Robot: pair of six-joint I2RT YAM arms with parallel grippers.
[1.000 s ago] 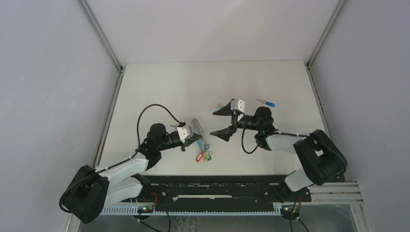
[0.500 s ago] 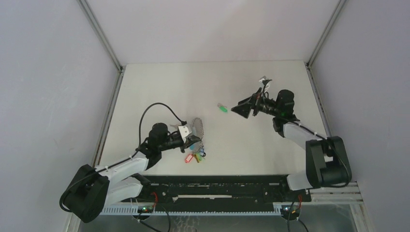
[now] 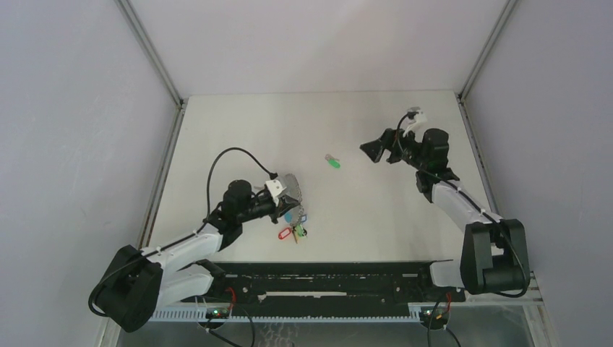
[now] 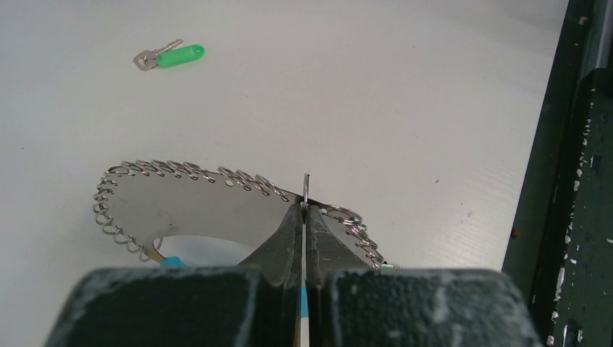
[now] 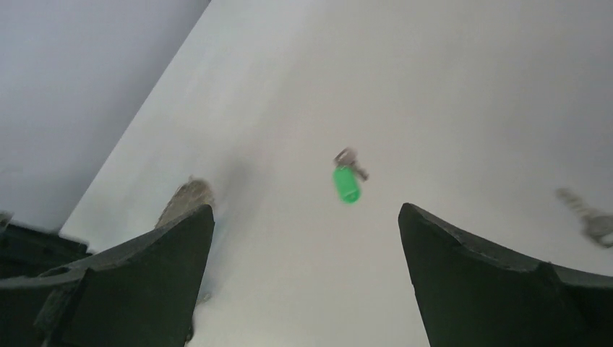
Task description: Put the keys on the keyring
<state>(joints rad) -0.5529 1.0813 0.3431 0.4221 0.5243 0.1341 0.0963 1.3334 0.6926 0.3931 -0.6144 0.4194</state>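
The keyring (image 3: 292, 186) is a silver ring edged with many small loops, lying left of centre, with red (image 3: 284, 233) and green tags beside it. My left gripper (image 3: 287, 204) is shut on its right rim; the left wrist view shows the jaws pinching the metal edge (image 4: 305, 206) and a turquoise piece (image 4: 170, 262) below. A green-headed key (image 3: 332, 162) lies alone mid-table, also in the left wrist view (image 4: 170, 56) and right wrist view (image 5: 346, 182). My right gripper (image 3: 378, 151) is wide open and empty at the right, raised above the table. The blue and orange-yellow keys are hidden.
A blurred silver piece (image 5: 589, 217) lies at the right edge of the right wrist view; I cannot tell what it is. The dark rail (image 3: 332, 278) runs along the near table edge. Grey walls and metal frame posts (image 3: 478, 58) enclose the table.
My right arm has swung from mid-table back and to the right, gripper still open. The blue key's spot is now covered by it. My left gripper turned the keyring slightly.
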